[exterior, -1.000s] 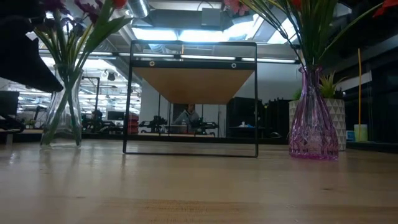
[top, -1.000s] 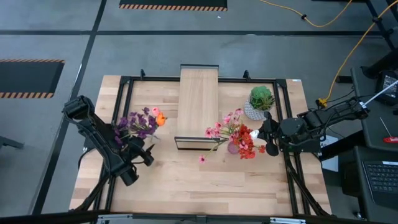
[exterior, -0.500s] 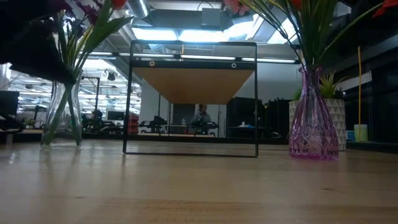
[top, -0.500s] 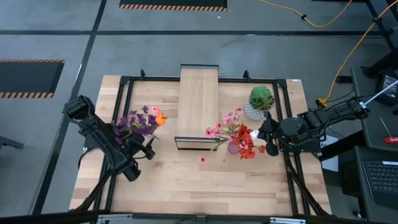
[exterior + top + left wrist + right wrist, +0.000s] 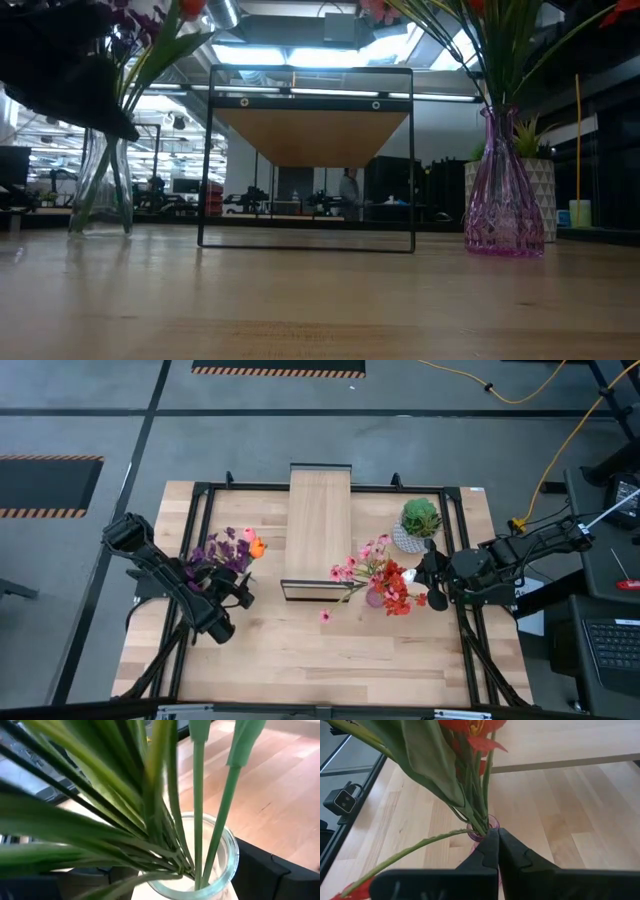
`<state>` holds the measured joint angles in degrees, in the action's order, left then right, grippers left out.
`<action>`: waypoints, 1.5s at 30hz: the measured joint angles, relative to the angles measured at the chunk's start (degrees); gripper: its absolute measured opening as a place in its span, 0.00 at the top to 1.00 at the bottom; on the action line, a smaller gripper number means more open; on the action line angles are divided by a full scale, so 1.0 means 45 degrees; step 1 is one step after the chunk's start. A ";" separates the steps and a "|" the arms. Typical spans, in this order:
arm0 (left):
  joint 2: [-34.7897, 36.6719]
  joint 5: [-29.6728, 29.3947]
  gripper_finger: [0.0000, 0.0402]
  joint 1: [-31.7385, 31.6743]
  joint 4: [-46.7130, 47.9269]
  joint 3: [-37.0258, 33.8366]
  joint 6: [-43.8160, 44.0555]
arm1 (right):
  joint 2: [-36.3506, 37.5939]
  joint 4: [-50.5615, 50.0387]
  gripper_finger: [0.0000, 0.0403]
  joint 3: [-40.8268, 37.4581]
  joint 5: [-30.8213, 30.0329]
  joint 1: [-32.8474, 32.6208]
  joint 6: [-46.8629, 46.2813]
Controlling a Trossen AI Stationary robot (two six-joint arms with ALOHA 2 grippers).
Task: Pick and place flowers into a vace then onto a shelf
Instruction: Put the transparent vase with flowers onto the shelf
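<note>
A clear glass vase (image 5: pixel 100 190) of purple, orange and pink flowers (image 5: pixel 228 552) stands on its base left of the shelf (image 5: pixel 318 530). My left gripper (image 5: pixel 238 596) is open just near of it, one finger (image 5: pixel 280 875) beside the vase's rim (image 5: pixel 220 865). A purple glass vase (image 5: pixel 503 190) of pink and red flowers (image 5: pixel 385 578) stands on the table right of the shelf's near end. My right gripper (image 5: pixel 497 837) is shut, its tips pointing at that vase's mouth (image 5: pixel 482 832) from the table's right. My left gripper has the clear vase's mouth between its open fingers. It comes from the near side, slanting down among the stems. I cannot tell whether either finger touches the glass.
A round green plant in a white pot (image 5: pixel 418 525) stands far-right of the purple vase. One pink blossom (image 5: pixel 325 616) droops low beside the shelf's near end. The black table frame (image 5: pixel 200 540) runs just left of the clear vase. Bare wood lies along the near edge.
My left gripper has moved toward the table's far edge and a little right, closing in on the clear vase until its dark body stands over the vase's neck in the low view. Both vases and my right arm have kept still.
</note>
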<state>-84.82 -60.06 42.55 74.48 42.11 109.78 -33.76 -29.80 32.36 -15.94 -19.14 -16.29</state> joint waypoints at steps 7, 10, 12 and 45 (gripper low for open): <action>0.0000 0.0580 0.49 0.0003 -0.0147 0.0000 -0.0019 | 0.0000 0.0000 1.00 0.0000 0.0000 -0.0002 0.0004; 0.0005 0.0460 0.53 0.0018 -0.0259 0.0000 -0.0334 | 0.0000 0.0000 1.00 0.0000 0.0005 -0.0004 0.0004; 0.0005 0.0308 0.53 0.0018 -0.0327 0.0000 -0.0405 | 0.0000 0.0000 1.00 0.0000 0.0005 0.0000 0.0004; 0.6707 -0.0859 0.53 -0.1431 -0.1286 0.2016 -1.0146 | 0.0044 -0.0423 1.00 0.0000 0.0996 -0.0001 0.0766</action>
<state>-54.64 -63.93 36.11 68.70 51.18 64.12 -33.56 -31.70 32.36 -11.46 -19.14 -12.84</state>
